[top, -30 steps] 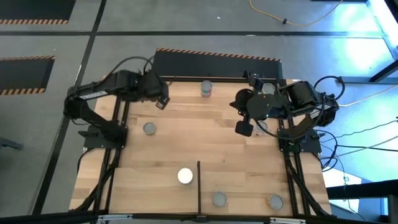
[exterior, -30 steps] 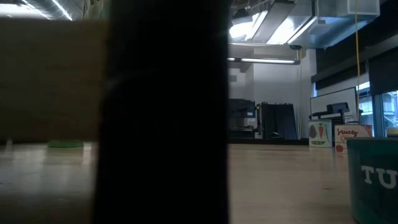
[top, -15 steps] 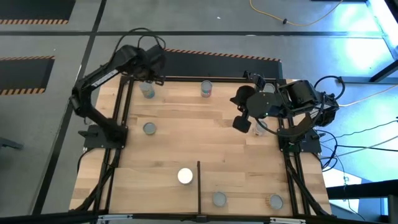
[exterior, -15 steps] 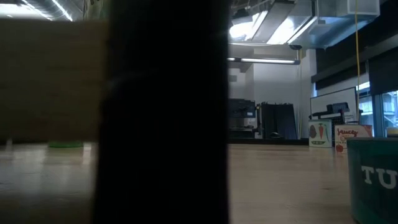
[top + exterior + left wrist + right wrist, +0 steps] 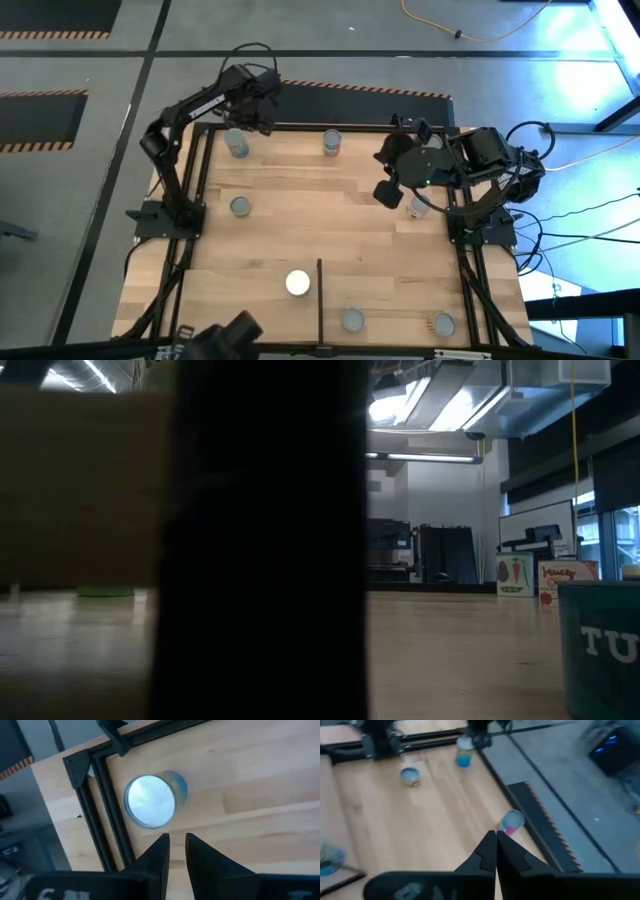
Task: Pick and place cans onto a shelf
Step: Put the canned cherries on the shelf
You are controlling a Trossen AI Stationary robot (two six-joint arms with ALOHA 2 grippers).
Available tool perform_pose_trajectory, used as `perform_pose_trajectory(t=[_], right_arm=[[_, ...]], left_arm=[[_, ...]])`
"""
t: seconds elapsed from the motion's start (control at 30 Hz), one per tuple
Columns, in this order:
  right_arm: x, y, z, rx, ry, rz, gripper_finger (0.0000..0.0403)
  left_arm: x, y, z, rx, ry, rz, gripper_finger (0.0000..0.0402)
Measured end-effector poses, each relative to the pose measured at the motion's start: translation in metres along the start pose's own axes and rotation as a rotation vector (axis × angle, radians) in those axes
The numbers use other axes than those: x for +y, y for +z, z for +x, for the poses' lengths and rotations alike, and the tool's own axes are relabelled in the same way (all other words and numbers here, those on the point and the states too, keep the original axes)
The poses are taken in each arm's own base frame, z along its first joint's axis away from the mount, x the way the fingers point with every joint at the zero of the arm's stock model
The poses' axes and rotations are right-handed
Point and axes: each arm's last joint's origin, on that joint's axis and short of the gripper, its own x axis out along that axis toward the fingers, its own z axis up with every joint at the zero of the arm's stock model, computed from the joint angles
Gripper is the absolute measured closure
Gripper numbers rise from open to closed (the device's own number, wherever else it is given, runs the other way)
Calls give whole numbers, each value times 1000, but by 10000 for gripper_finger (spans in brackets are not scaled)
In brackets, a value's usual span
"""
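Observation:
Several cans stand upright on the wooden board [image 5: 300,230] inside its black frame. A blue can [image 5: 237,144] stands at the far left corner and shows in the left wrist view [image 5: 150,801]. My left gripper [image 5: 255,100] hangs above and behind it, empty, with a narrow gap between its fingers [image 5: 176,845]. A pink can [image 5: 332,142] stands at the far edge. My right gripper [image 5: 385,190] is shut and empty above the board's right part, pointing at the pink can [image 5: 511,821]. A thin black divider bar [image 5: 320,300] splits the near part.
More cans stand at the left middle [image 5: 240,206], beside the right arm [image 5: 420,207] and near the front edge: a white-topped one [image 5: 298,283] and two others [image 5: 352,320], [image 5: 443,323]. A dark object [image 5: 225,335] shows at the near edge. A dark post fills the low view [image 5: 265,540].
My left gripper has come down and drawn back from over the board's far left toward the far edge, uncovering the blue can, which stands on the board there. My right gripper has shifted a little toward the far edge. A dark object has come in at the near edge.

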Motion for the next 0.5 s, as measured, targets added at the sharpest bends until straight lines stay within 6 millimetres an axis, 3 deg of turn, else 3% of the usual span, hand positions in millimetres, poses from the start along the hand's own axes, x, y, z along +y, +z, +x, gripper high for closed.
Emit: perform_pose_trajectory(t=[0.2,0.5], right_arm=[[-3,1,0,-42,-97,4,399],[-3,2,0,-57,-136,0,399]], left_arm=[[-6,14,25,79,9,29,346],[0,20,39,96,27,-30,346]])
